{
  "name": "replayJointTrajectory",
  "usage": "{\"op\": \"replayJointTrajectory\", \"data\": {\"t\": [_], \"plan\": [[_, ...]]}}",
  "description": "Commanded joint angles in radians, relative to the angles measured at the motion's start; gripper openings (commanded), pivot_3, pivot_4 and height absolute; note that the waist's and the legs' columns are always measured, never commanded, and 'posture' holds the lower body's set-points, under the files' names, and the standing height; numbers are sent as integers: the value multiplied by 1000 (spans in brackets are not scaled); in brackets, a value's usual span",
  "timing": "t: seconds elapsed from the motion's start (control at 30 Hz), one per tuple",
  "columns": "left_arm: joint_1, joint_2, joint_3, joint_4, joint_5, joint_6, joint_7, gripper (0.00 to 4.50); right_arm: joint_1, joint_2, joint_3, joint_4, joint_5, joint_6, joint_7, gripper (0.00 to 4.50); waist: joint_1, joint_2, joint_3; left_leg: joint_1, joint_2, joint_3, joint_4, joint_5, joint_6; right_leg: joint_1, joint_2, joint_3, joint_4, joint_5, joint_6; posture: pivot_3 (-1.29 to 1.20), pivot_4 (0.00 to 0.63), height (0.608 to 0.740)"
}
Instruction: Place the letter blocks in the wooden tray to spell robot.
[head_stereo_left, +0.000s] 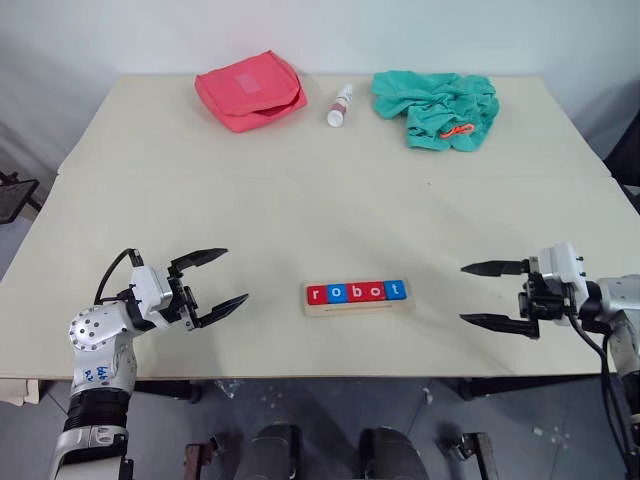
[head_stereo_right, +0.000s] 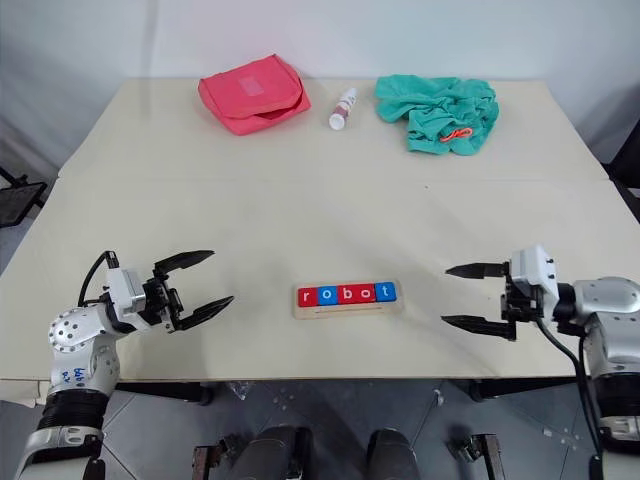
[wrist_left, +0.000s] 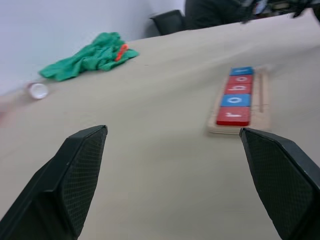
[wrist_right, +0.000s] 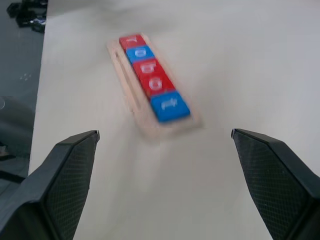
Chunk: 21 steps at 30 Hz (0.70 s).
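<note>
Sitting in the wooden tray (head_stereo_left: 358, 303) near the table's (head_stereo_left: 300, 210) front edge, the letter blocks (head_stereo_left: 357, 292) spell robot, so left gripper (head_stereo_left: 212, 285) and right gripper (head_stereo_left: 487, 294) flank it, both spread wide and empty.

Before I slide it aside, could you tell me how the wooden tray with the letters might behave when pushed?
The wooden tray looks stiff and flat, so it should slide rather than tip. The letter blocks seem to sit loose in a shallow groove, so a quick shove might jostle them. It looks light, so an off-centre push would probably turn it.
</note>
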Motion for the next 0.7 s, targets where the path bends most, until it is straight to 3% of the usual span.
{"op": "replayJointTrajectory", "data": {"t": [0.03, 0.27, 0.7], "plan": [[20, 21, 33, -31, -10, 5, 24, 4500, -24, -40, 29, 70, 129, -70, 65, 4422, -2, 0, 0, 0, 0, 0, 0, 0, 0, 0, 0, 0, 0, 0, 0, 0, 150, 740], [106, 36, 43, -148, -107, 141, -18, 4500, -83, -88, 160, 197, 241, -156, 65, 4422, -1, 0, 0, 0, 1, 0, 0, 0, 0, 0, 0, -1, -1, 0, 0, 0, 150, 740], [146, 74, 51, -210, -124, 223, -107, 4500, -189, -119, 283, 297, 277, -185, 65, 4422, 1, 1, 0, 2, 1, -4, 1, 0, 0, 8, 0, -5, -7, 0, 0, 0, 150, 740]]}}
